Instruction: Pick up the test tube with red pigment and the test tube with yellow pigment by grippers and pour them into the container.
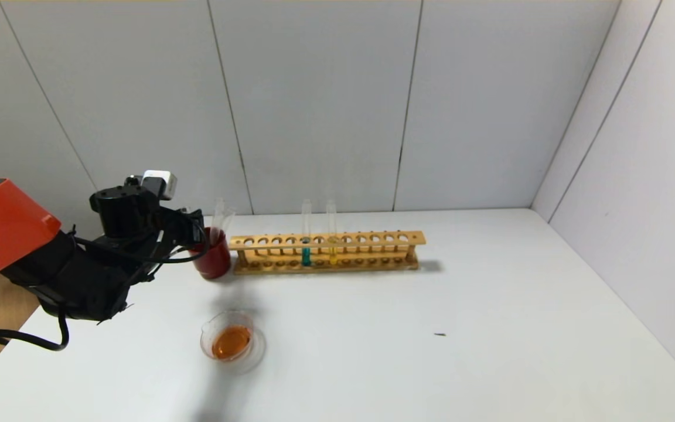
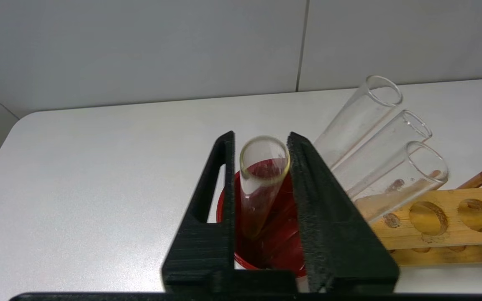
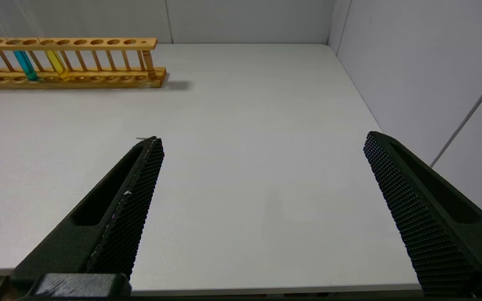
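Tube (image 2: pixel 262 184) base hidden in red cup (image 2: pixel 283 246), left pincer (image 2: pixel 261 144) astride.

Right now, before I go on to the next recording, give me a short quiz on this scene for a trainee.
1. True or false: the glass dish is empty.
2. Which liquids stand in tubes in the wooden rack? A: teal and yellow. B: red and teal. C: yellow only.
3. Which vessel is the left gripper working at?

Key: 1. False, it holds orange liquid. 2. A. 3. The dark red cup at the rack's end.
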You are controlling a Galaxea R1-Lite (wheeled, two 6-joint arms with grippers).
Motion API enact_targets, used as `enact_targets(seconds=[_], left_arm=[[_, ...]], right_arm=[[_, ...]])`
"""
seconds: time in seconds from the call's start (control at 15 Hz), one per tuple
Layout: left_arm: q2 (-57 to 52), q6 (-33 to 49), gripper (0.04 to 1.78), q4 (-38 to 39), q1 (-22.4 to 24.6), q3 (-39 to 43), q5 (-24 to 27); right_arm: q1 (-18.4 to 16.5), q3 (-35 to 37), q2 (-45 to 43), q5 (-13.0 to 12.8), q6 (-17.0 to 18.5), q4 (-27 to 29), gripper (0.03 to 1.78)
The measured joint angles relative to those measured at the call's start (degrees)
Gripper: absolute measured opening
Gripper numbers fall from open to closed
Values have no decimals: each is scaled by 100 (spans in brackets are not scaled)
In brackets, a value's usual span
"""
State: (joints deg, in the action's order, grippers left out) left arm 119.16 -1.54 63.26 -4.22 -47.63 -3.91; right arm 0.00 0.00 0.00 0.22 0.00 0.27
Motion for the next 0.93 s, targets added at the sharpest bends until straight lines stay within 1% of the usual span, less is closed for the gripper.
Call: enact_targets(seconds=[0.13,0.33,0.47,0.6,0.67,0.93], left_arm=[[10,-4,78,-2,0,0,0],[18,-2,132,5,-7,6,0],[7,-4,155,9,-10,6,0],[-43,-6,170,7,-18,2,0],[-76,-9,174,5,-22,2,1],[-288,-24,175,-20,-27,6,1]], right_arm=[[0,0,0,2,2,0,175],[0,0,0,0,0,0,175],[0,0,0,2,0,0,175],[0,0,0,2,0,-2,175],[0,0,0,0,0,0,175],[0,0,0,0,2,0,175]])
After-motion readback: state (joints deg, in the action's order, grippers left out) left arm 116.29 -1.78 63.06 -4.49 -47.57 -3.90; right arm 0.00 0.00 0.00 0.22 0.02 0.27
